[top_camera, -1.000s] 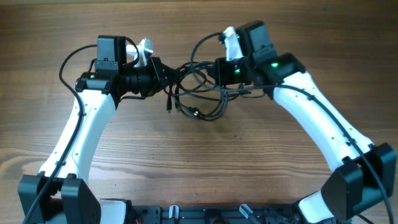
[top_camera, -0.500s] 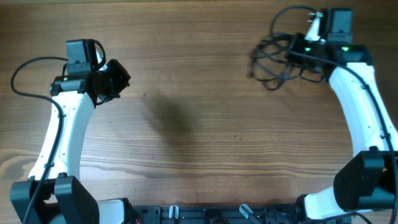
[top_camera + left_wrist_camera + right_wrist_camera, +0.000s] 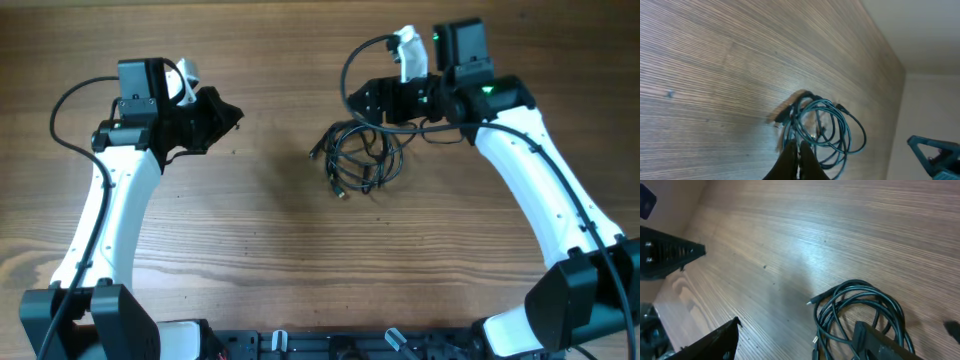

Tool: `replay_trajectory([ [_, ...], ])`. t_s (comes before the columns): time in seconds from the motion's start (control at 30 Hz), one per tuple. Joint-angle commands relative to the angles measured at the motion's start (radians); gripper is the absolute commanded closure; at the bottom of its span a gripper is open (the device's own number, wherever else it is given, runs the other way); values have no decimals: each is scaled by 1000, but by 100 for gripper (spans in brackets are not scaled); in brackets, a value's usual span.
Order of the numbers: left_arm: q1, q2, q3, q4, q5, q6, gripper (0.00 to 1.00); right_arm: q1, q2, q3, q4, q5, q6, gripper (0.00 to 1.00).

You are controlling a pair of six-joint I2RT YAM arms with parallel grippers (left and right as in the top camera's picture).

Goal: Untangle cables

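Note:
The cables (image 3: pixel 362 160) lie as one loose black coil on the wooden table, right of centre, with small plug ends pointing left and down. My right gripper (image 3: pixel 372 104) hovers just behind the coil with its jaws wide apart and nothing held. In the right wrist view the cables (image 3: pixel 860 311) lie on the wood partly under one of the fingers (image 3: pixel 882 342) of my right gripper (image 3: pixel 797 345). My left gripper (image 3: pixel 226 114) is shut and empty, well to the left of the coil. In the left wrist view my left gripper (image 3: pixel 798 157) points toward the cables (image 3: pixel 822 127).
Bare wood table (image 3: pixel 300 260) surrounds the coil on all sides. The thicker black wires (image 3: pixel 352 60) of the arms loop above each wrist. The two arm bases stand at the near corners.
Half a second ago the right gripper held the bundle at the far right. It has since moved left toward the centre, opened, and the coil now lies on the table. The left gripper moved slightly right.

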Motion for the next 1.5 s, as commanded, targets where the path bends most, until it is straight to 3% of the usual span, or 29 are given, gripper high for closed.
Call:
replay_trajectory([
  [0.0, -64, -3, -8, 24, 42, 22, 94, -19, -28, 20, -7, 200, 150, 25],
  [0.07, -126, 10, -8, 58, 23, 19, 93, -55, -28, 19, -24, 294, 261, 24],
  [0.17, -234, 37, -8, 124, -24, 1, 92, -136, -28, 20, -34, 301, 316, 25],
  [0.37, -482, 130, -8, 244, -91, -34, 84, -290, -28, 19, -37, 221, 328, 25],
  [0.57, -632, 245, -8, 279, -157, -34, 81, -312, -28, 19, -37, 210, 306, 24],
  [0.73, -689, 328, -8, 326, -248, -69, 78, -312, -28, 19, -41, 202, 301, 23],
  [0.97, -720, 371, -8, 375, -251, -90, 80, -312, -26, 19, -48, 203, 287, 23],
  [1.13, -739, 371, -8, 372, -251, -90, 87, -311, -24, 19, -35, 203, 296, 23],
  [1.47, -764, 371, -8, 375, -270, -90, 85, -311, -24, 19, -48, 203, 299, 23],
])
